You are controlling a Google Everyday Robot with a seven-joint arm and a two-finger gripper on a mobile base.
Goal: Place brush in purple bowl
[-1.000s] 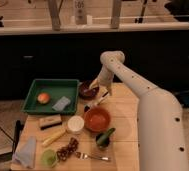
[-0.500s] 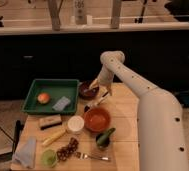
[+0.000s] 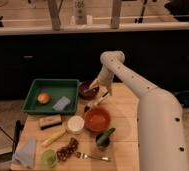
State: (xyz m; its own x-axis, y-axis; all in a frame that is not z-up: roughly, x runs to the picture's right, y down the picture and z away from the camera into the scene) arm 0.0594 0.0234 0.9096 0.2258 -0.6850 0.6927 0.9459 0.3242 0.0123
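Cream-white arm (image 3: 143, 95) of thick rounded segments, with small dark dots on the near shell, narrows to a pale gripper (image 3: 96, 90) at its far-left end.

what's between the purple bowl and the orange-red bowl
In the camera view, the brush slants between them, with the claw at its upper end, just beside the purple bowl.

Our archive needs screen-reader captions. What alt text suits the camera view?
A white robot arm reaches over a wooden table, its gripper at the rim of the purple bowl, a dark brush angled just below it. An orange-red bowl and a green tray sit nearby.
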